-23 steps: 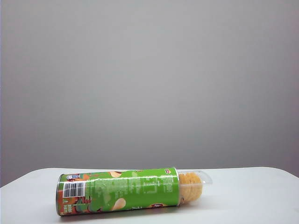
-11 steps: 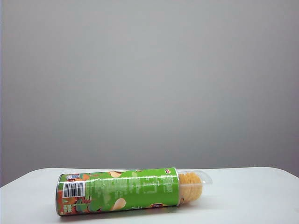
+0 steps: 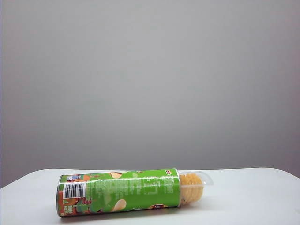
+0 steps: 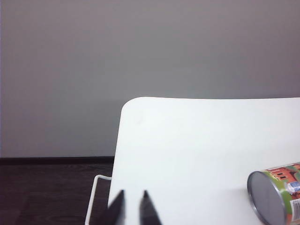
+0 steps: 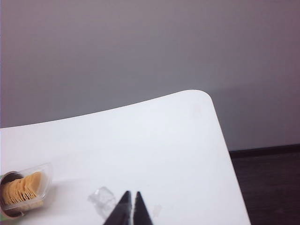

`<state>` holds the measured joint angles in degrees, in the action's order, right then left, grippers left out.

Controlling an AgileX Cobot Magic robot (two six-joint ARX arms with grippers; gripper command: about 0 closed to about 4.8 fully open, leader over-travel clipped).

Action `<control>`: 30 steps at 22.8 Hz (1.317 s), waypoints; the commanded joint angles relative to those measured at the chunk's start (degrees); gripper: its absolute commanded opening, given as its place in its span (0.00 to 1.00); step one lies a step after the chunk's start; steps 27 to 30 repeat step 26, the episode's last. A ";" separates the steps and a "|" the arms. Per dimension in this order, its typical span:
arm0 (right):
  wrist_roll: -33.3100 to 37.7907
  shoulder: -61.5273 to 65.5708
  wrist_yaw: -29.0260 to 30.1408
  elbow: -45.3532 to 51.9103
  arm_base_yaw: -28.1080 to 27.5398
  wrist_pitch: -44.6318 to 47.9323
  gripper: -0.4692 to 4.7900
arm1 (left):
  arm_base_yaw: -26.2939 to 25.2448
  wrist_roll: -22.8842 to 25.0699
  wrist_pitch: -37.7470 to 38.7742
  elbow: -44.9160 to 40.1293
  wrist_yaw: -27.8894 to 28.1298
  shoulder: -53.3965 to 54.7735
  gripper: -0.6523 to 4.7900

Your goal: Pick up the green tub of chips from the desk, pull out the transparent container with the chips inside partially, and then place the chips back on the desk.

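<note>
Exterior view: one long bright-green cylindrical chip can [image 3: 119, 191] lies by the white desk's [image 3: 248, 197] front edge, one clear plastic tray [image 3: 199, 183] of golden crisps [image 3: 190, 187] jutting out. Both grippers are empty: left gripper [image 4: 132, 202] slightly parted, right gripper [image 5: 131, 200] closed.

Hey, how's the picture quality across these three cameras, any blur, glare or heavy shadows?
Exterior view: soft, even light, only a faint shadow under the green tub of chips, whose print looks slightly smeared. Left wrist view: the tub's silver end has a dull sheen, and the left gripper is a dark silhouette. Right wrist view: the transparent container glints faintly; the right gripper is also dark, and the desk is nearly washed out.
</note>
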<state>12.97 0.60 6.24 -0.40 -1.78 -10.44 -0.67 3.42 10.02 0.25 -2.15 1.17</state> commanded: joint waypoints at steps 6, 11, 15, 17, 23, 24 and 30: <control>-0.09 -0.07 -0.37 0.35 -0.02 0.50 0.11 | -0.02 -9.05 0.52 0.11 0.22 0.55 0.18; -0.13 -0.07 -1.44 0.35 -0.02 0.59 0.11 | -0.02 -12.26 0.57 0.11 0.46 0.55 0.18; 0.50 -0.09 -1.40 0.35 -0.02 0.63 0.11 | -0.02 -12.26 0.55 0.11 0.48 0.55 0.18; 3.37 -0.11 -1.18 0.35 -0.02 0.76 0.11 | -0.04 -12.26 0.57 0.11 0.48 0.55 0.18; 3.32 -0.13 -1.25 0.35 -0.04 0.72 0.11 | -0.04 -12.26 0.57 0.11 0.46 0.55 0.18; 3.32 -0.13 -1.25 0.35 -0.04 0.72 0.11 | -0.04 -12.26 0.57 0.11 0.46 0.55 0.18; 3.32 -0.13 -1.25 0.35 -0.04 0.72 0.11 | -0.04 -12.26 0.55 0.11 0.46 0.55 0.18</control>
